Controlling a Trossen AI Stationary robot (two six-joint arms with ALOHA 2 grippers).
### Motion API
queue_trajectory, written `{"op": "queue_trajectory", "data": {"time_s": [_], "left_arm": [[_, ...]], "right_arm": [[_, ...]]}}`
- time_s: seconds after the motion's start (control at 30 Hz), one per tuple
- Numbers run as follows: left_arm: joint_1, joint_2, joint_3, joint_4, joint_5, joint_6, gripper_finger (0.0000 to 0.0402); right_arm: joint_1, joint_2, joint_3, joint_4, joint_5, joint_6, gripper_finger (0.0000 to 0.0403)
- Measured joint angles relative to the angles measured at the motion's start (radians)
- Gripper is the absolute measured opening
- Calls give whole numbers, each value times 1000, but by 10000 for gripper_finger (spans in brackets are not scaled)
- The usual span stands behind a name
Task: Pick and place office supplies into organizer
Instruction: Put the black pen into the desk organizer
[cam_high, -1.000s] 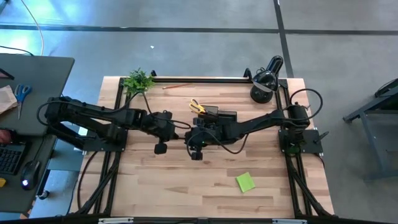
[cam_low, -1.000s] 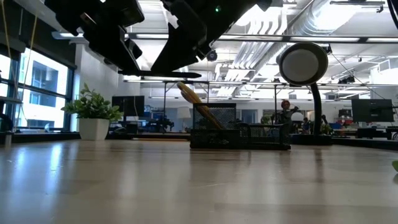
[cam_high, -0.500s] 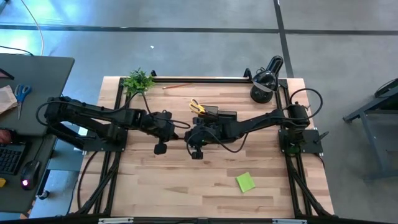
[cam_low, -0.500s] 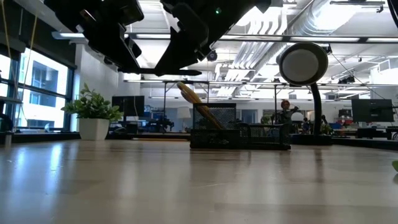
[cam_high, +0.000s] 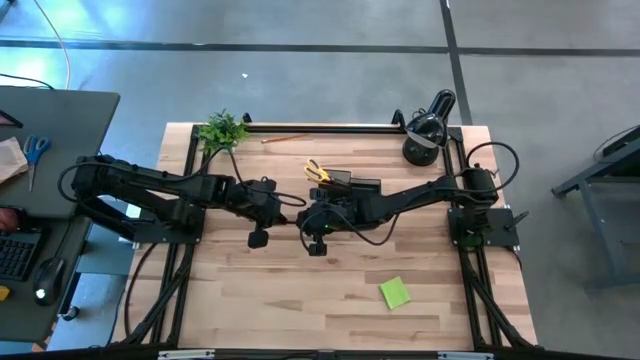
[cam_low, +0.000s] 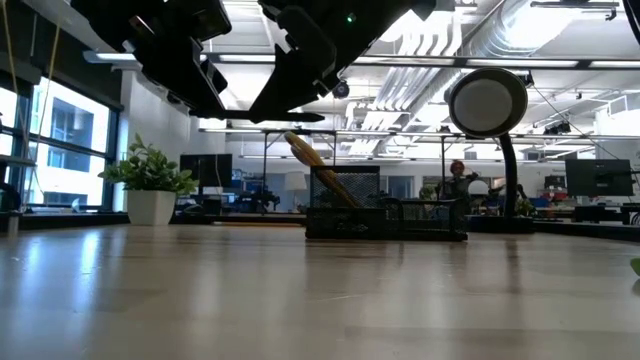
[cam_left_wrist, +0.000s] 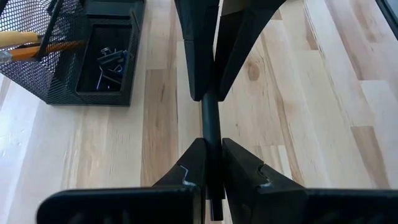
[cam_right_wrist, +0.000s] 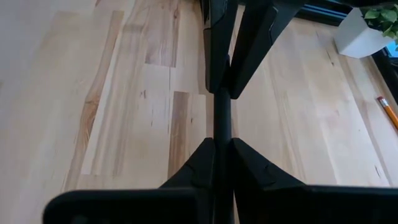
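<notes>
A black pen (cam_left_wrist: 210, 127) hangs level above the table's middle, between my two grippers; it also shows in the low view (cam_low: 270, 121). My left gripper (cam_left_wrist: 211, 163) is shut on one end and my right gripper (cam_right_wrist: 222, 155) on the other. They meet tip to tip in the high view (cam_high: 298, 207). The black mesh organizer (cam_high: 352, 184) stands just beyond them, with yellow-handled scissors (cam_high: 316, 171) and orange pencils (cam_left_wrist: 37, 46) in its tall section and black binder clips (cam_left_wrist: 112, 59) in a low compartment. My left gripper pinches the pen's left end (cam_left_wrist: 211, 148) between its two fingers. It comes slanting down from the table's left, the fingers at a slant to the pen. The pen is level and clear of the table. My right gripper pinches the pen's right end (cam_right_wrist: 222, 134) between its two fingers. It comes slanting down from the table's right, the fingers at a slant to the pen. The pen lies at a slant to the fingers, clear of the table.
A lime-green sticky pad (cam_high: 394, 293) lies near the front right. An orange pencil (cam_high: 285, 137) lies at the far edge beside a small green plant (cam_high: 222, 130). A black desk lamp (cam_high: 428, 125) stands at the far right corner.
</notes>
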Motion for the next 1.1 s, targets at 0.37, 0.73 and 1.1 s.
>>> {"op": "queue_trajectory", "data": {"time_s": [0.37,0.73,1.1], "left_arm": [[2,-14,0,-11,-7,14,51],[2,-205,0,-62,-191,-45,115],[2,-263,-67,80,-146,-52,103]], "right_arm": [[-9,0,1,-6,14,4,15],[-79,-36,-175,310,40,39,15],[-176,-288,-757,1149,68,25,17]]}}
